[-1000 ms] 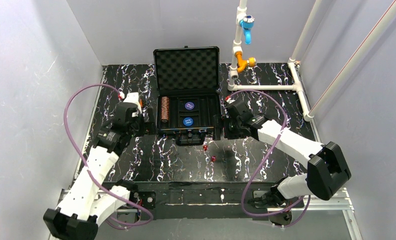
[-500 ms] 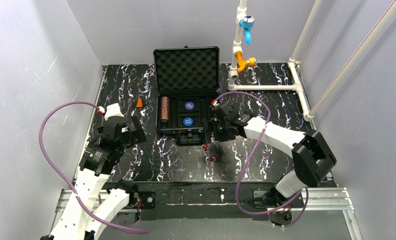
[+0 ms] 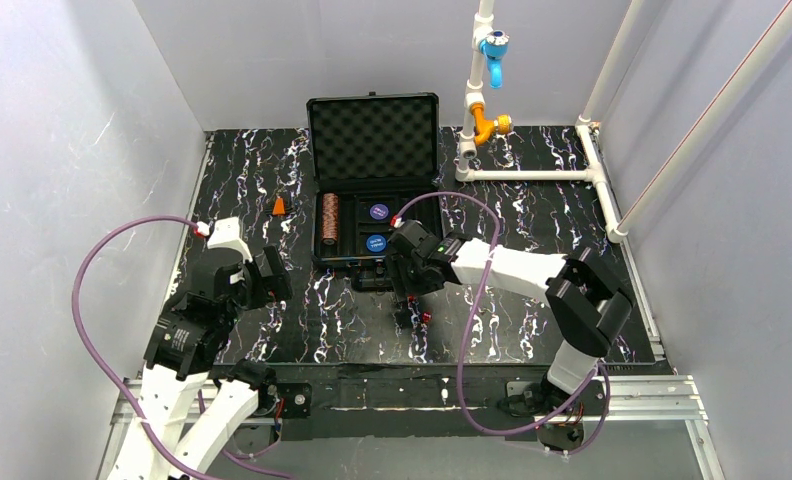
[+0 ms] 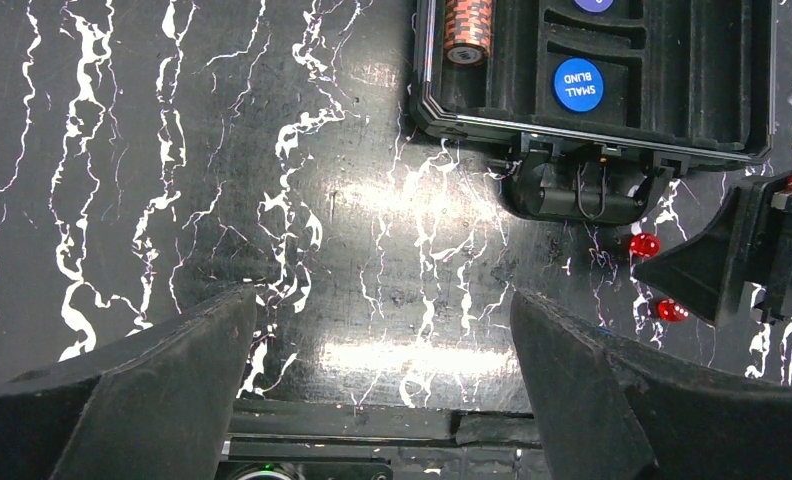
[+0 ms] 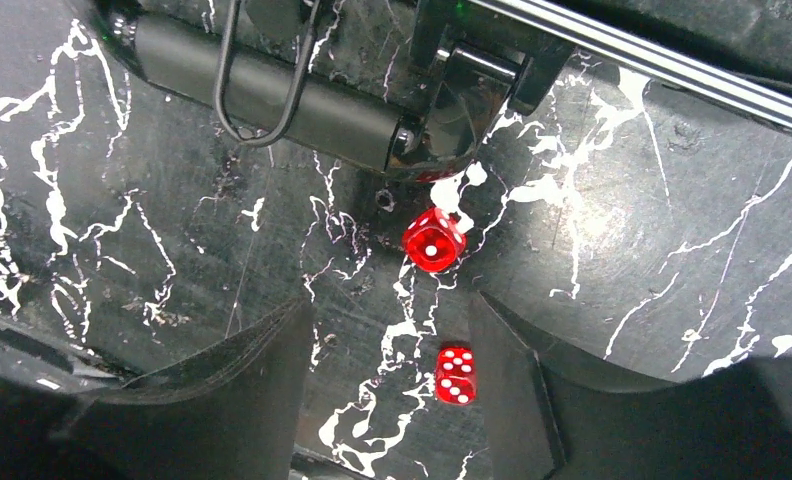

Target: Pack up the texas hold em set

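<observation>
The black briefcase lies open at the back middle, its foam lid upright. In its tray are a copper chip stack and two blue discs. Two red dice lie on the table in front of the handle. One die sits between the fingers of my right gripper, close to the right finger and not clamped. The other die lies just beyond the fingertips. My left gripper hangs wide open over bare table, left of the case, with nothing in it.
A small orange cone stands left of the case. A white pipe frame with a blue valve and an orange fitting occupies the back right. Walls close both sides. The table's front edge lies just below the left fingers.
My right arm swung left from beside the case to the dice in front of it, its jaws narrowing. My left arm drew back from the case, uncovering the orange cone.
</observation>
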You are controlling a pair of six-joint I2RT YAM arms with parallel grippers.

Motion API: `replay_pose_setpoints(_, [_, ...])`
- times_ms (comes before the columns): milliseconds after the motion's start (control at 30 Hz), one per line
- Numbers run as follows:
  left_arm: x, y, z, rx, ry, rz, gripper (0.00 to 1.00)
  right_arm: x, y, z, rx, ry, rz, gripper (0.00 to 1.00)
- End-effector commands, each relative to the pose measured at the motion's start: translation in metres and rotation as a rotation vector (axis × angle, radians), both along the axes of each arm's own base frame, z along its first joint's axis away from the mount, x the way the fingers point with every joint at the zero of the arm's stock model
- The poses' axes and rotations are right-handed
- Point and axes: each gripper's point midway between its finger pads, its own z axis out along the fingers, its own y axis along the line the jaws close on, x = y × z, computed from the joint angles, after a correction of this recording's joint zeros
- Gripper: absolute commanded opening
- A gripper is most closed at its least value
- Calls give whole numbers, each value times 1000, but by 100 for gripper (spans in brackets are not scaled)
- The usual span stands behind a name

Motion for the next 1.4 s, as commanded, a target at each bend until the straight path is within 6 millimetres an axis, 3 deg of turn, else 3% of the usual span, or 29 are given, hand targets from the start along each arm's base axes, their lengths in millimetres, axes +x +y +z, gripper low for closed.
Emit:
replay_pose_setpoints(0, [-3,1,3,8,-7,-9,98,8,7,4,-9,-39,-12,65])
replay_pose_setpoints(667, [-2,1,1,8,-1,-13,98,24,11,-9,-63,-75,-36,54])
replay_pose_setpoints(1367, [-2,0,0,9,3,-17,98,18,3,-29,-103,-57,-33,45])
